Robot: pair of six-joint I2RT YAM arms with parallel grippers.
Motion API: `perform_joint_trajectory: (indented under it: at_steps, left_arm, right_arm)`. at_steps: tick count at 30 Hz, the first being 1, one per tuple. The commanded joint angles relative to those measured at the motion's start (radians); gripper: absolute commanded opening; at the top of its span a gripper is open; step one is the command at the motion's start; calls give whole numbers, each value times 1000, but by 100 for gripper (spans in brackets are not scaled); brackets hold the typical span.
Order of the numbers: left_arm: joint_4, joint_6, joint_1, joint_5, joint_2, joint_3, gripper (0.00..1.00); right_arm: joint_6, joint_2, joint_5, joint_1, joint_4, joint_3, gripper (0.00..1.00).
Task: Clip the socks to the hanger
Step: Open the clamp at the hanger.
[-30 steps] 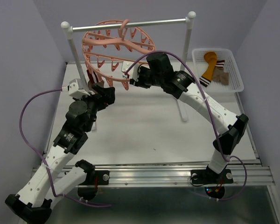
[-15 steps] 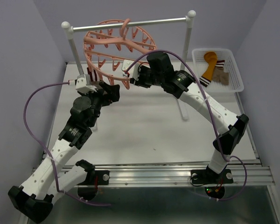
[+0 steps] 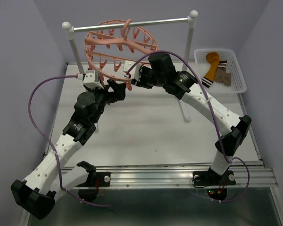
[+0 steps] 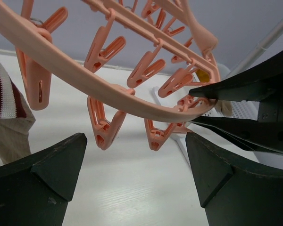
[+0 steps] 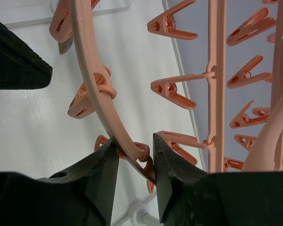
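Note:
The salmon-pink hanger (image 3: 118, 44) hangs by its hook from the rail, its clips dangling. My right gripper (image 3: 128, 75) is shut on the front of the ring (image 5: 92, 89), one finger on each side of the rim (image 5: 134, 143). Just left of it and lower, my left gripper (image 3: 119, 89) stands open with nothing between its fingers (image 4: 134, 136); two clips (image 4: 104, 127) hang ahead of it. One sock (image 4: 4, 103), brown with a dark and white striped cuff, hangs at the ring's left side. Other socks, one mustard-orange (image 3: 212, 66), lie in the basket.
The white basket (image 3: 240, 75) sits at the table's back right. The metal rail (image 3: 146, 21) on two white posts (image 3: 188, 47) spans the back of the table. Purple cables loop from both wrists. The right gripper's fingers (image 4: 245, 89) show at the right of the left wrist view.
My left arm has swung right and forward, bringing its open gripper under the ring's front rim beside the right gripper. The right arm and hanger have held still.

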Motion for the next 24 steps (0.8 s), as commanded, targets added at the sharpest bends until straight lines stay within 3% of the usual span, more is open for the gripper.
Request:
perform_joint_trajectory:
  at_steps: [1,14,24]
  left_arm:
    - [121,69,2,51,-70,-34,99]
    - [129,169,47,171,-66,-45,99]
    - [202,198,197,416,-64,-91,99]
  right_arm:
    - [15,-37,29,-5,25,22,38]
    - [6,-56,15,-5,25,4,38]
    - [-2,-57,19,-5,22,8,38]
